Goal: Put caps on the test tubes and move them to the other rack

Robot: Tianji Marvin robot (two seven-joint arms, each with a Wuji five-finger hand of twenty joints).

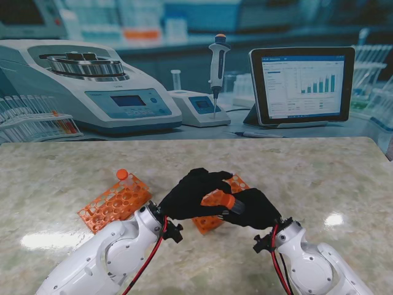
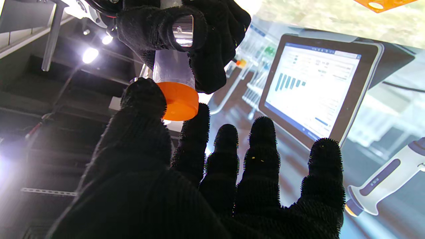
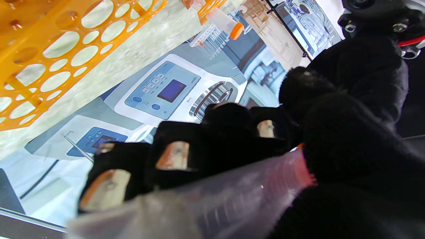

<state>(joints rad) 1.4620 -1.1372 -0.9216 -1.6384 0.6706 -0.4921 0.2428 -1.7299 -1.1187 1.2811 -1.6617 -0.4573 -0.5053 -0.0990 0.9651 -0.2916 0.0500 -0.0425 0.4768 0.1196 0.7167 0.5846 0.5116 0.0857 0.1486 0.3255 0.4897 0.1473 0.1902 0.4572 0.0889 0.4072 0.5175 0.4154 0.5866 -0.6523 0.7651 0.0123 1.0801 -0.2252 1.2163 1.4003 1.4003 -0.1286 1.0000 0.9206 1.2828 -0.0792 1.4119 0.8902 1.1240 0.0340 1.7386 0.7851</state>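
Capped tube (image 1: 228,201) in right hand (image 1: 253,209)

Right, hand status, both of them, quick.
Left hand: part open, thumb at the orange cap on the test tube.
Right hand: shut on that test tube's body.

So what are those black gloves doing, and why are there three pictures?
The gloves are a robot's two hands. One picture looks down from a camera above its shoulders; the other two come from cameras on its wrists and appear upside down. On the table lie two orange racks with holes: the left rack, with one capped tube standing in it, and the other rack partly hidden behind the hands. The right hand holds a clear test tube. The left hand is held part open at its orange cap. The lab machines behind seem to be a printed backdrop.
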